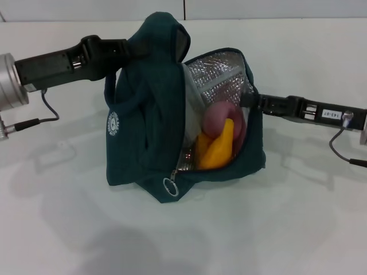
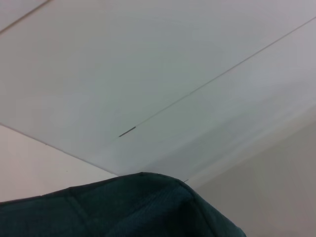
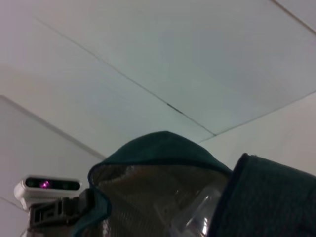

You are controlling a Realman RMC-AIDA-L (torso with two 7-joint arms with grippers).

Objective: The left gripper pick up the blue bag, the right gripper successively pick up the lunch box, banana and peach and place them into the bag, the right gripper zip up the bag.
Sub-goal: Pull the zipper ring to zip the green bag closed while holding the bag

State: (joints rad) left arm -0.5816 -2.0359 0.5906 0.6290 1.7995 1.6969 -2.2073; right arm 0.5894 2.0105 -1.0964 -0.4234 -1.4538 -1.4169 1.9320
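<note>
The blue bag [image 1: 143,126] stands on the white table [image 1: 69,229] with its zipper open, showing the silver lining [image 1: 221,71]. My left gripper [image 1: 133,48] is shut on the bag's raised top fabric, which also shows in the left wrist view as teal cloth [image 2: 123,207]. Inside the bag, the pink peach [image 1: 217,117] lies behind the yellow banana [image 1: 221,149]. A clear lunch box [image 3: 195,224] shows dimly in the opening. My right gripper [image 1: 249,100] reaches in over the bag's right rim, its tip visible in the opening. The ring zipper pull [image 1: 171,186] hangs at the front bottom.
Cables trail from both arms near the table's left edge [image 1: 34,123] and right edge [image 1: 344,149]. A white camera unit [image 3: 47,185] shows beyond the bag in the right wrist view. Bare table surrounds the bag.
</note>
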